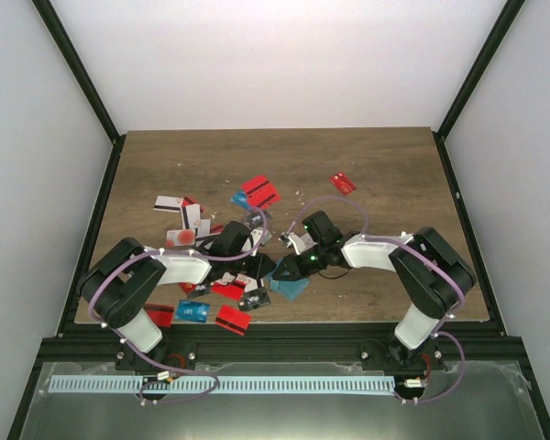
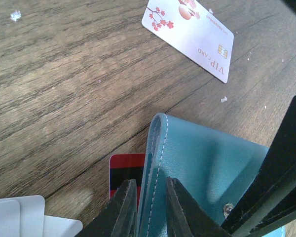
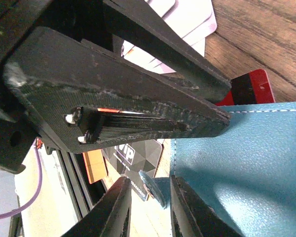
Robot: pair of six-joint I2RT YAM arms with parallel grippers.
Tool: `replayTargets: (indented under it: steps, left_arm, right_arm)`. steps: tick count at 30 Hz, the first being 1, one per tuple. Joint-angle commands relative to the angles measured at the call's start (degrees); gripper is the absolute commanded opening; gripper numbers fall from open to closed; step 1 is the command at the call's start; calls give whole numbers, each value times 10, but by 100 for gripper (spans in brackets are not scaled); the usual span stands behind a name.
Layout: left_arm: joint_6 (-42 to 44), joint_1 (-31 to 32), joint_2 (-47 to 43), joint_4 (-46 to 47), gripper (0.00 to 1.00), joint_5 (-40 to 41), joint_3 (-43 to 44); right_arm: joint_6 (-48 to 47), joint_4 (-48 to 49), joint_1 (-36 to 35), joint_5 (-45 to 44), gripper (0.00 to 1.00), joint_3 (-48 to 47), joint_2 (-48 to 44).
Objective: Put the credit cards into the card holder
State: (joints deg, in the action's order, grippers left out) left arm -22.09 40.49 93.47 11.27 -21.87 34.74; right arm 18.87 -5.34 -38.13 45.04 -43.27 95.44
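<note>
While the left gripper (image 2: 150, 185) is clamped on the stitched edge of the card holder (image 2: 207, 168), standing that flap upright off the table (image 2: 64, 89), the right gripper (image 3: 149, 180) has its jaws narrowly apart around a thin teal edge of the same holder. Whether it bites cannot be told. The holder sits between the two wrists, toward the near side of the table. Neither gripper carries a card. A red card with black stripe (image 2: 122, 165) lies partly under the flap. Other credit cards (image 1: 261, 192) are scattered around and to the left.

Risks, judged:
- Both holds are on thin edges, so an uneven pull could slip a flap and let the holder fold shut.
- Fingers of both arms crowd together, so contact is likely.
- The tucked red card may get dragged along.

Legible: "VIP CARD" on the white blossom card (image 2: 192, 37); "VIP" on a dark card (image 3: 133, 155).
</note>
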Motion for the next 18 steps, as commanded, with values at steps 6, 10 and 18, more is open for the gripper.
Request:
replayTargets:
  steps: [6, 10, 18]
  left_arm:
    - [8, 2, 5, -14, 19, 9, -10]
    - [7, 2, 6, -14, 19, 9, -9]
    - [7, 2, 5, -15, 19, 9, -9]
  right_arm:
    - [-5, 14, -6, 13, 22, -2, 13]
    - [-4, 13, -6, 9, 13, -2, 9]
    - [-5, 9, -6, 3, 1, 6, -11]
